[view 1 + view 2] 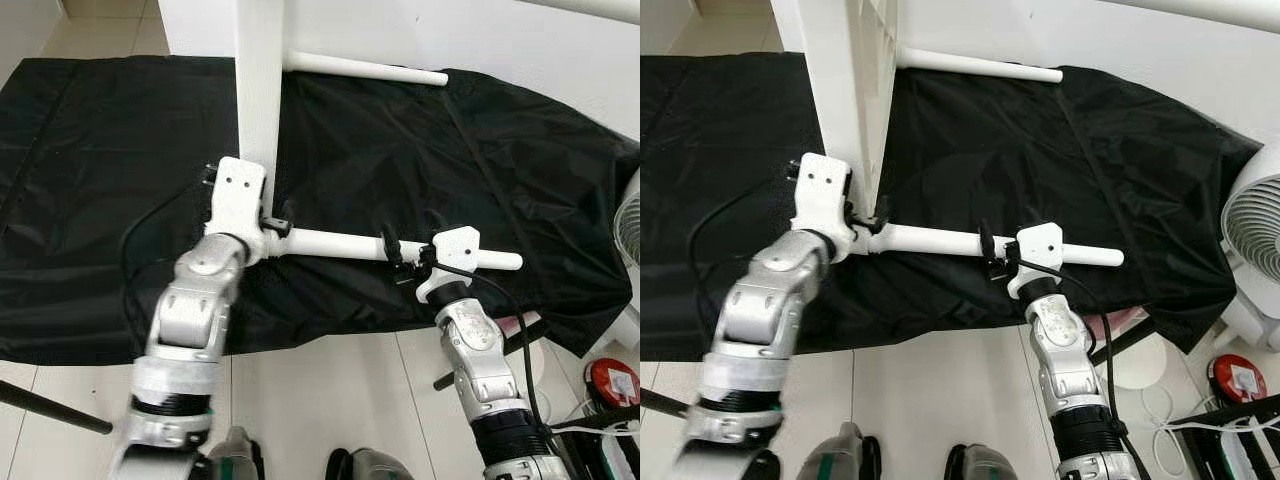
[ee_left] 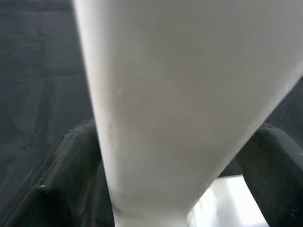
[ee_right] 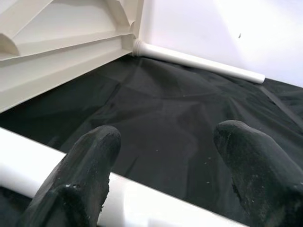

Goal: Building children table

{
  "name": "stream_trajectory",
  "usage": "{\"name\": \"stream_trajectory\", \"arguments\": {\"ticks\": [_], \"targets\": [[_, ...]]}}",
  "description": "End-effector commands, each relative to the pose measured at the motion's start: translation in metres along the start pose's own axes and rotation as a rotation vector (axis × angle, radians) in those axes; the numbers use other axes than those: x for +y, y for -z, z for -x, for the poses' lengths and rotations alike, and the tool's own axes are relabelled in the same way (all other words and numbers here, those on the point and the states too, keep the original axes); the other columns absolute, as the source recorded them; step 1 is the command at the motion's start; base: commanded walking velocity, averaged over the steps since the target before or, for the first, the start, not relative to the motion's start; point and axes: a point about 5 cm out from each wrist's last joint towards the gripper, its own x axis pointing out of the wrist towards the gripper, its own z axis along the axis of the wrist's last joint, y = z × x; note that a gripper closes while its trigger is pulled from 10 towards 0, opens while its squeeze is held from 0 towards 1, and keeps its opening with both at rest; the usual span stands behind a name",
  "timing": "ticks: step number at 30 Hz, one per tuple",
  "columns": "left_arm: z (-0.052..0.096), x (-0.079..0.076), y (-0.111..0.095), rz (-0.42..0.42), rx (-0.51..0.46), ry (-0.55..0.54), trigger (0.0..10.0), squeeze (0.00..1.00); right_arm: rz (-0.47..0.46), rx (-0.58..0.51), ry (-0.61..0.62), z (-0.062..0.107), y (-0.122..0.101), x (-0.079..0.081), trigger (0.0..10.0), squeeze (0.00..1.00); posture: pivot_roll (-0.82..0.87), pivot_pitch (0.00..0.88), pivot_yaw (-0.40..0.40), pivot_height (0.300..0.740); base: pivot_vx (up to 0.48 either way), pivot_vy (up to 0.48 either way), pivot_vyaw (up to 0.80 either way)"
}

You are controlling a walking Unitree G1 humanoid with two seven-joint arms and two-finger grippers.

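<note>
Nearest us in the left eye view, our two silver arms reach over a black sheet [image 1: 430, 140] spread on a table above the tiled floor [image 1: 320, 400]; the left tool [image 1: 277, 222] sits where a white leg [image 1: 330, 243] meets the upended table top [image 1: 258, 80], seemingly steadying the joint, while the right tool [image 1: 405, 258] straddles that leg farther out. Seen from the right eye, a second leg [image 1: 980, 66] lies against the wall and a fan [image 1: 1255, 235] stands beside us. Our left wrist view shows fingers [image 2: 71, 170] clasping the white panel edge. Our right wrist view shows fingers [image 3: 90, 161] spread wide above the leg, probably ready to turn it home.
</note>
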Motion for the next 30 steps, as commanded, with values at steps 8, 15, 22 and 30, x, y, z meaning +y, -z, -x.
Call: {"name": "stream_trajectory", "arguments": {"ticks": [8, 15, 22, 30], "targets": [[-0.004, 0.002, -0.015, 0.062, -0.15, -0.161, 10.0, 0.0, 0.006, 0.002, 0.006, 0.001, 0.002, -0.001, 10.0, 0.0, 0.06, 0.036, -0.066, 0.74, 0.0, 0.0, 0.0], [-0.003, -0.003, -0.031, 0.061, -0.274, -0.149, 10.0, 0.0, 0.009, 0.0, 0.013, 0.001, 0.001, -0.001, 10.0, 0.0, 0.05, 0.04, -0.065, 0.74, 0.0, 0.0, 0.0], [-0.013, -0.006, -0.05, 0.017, -0.376, -0.106, 10.0, 0.0, 0.008, -0.003, 0.022, -0.002, 0.001, -0.002, 10.0, 0.0, 0.05, 0.041, -0.067, 0.74, 0.0, 0.0, 0.0], [-0.023, -0.007, -0.059, -0.044, -0.43, -0.074, 10.0, 0.0, 0.005, -0.006, 0.02, -0.005, 0.0, 0.0, 10.0, 0.0, 0.05, 0.038, -0.068, 0.74, 0.0, 0.0, 0.0]]}}
